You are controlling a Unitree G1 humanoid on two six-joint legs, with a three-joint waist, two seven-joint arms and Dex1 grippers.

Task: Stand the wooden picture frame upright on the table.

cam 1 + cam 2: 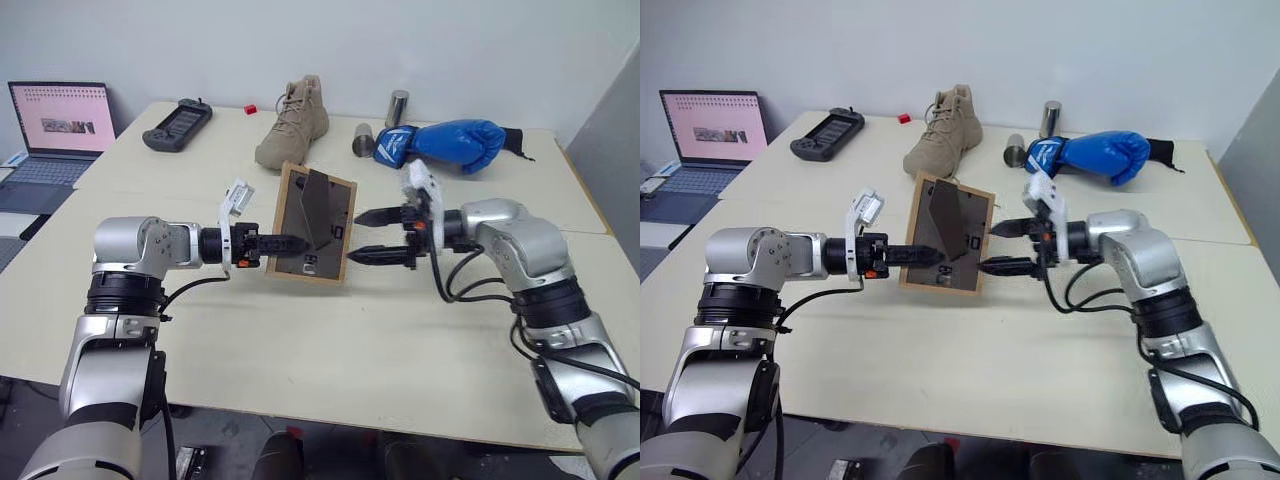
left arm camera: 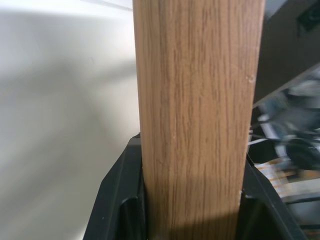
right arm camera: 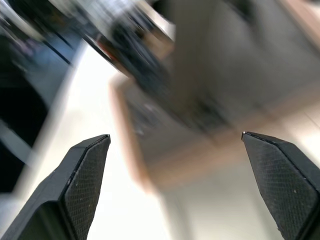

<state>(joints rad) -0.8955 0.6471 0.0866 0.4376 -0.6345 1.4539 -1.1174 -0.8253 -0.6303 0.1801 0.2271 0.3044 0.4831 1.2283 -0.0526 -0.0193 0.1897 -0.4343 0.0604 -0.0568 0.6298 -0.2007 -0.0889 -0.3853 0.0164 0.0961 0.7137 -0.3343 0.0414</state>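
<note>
Frame lifted, not yet placed. The wooden picture frame (image 1: 314,226) is held above the table (image 1: 330,350), roughly over the middle of the near half, its dark backing board turned toward the camera and the easel leg (image 1: 325,205) swung partly out from the back. The left gripper (image 1: 280,243) is clamped on the frame's left wooden edge; in the left wrist view the wood grain runs straight up between the two black fingers (image 2: 117,200). The right gripper (image 1: 382,237) sits just beside the frame's right edge with its fingers spread wide and nothing between them; whether a fingertip touches the wood cannot be told. Done so far, by my reading: pick-up and turning the frame close to vertical, leg partly opened. Left: lower the bottom edge and the leg's foot onto the tabletop, check it stands, release the left grip. Boot (image 1: 293,122), boxing glove (image 1: 445,143) and cans sit well behind
</note>
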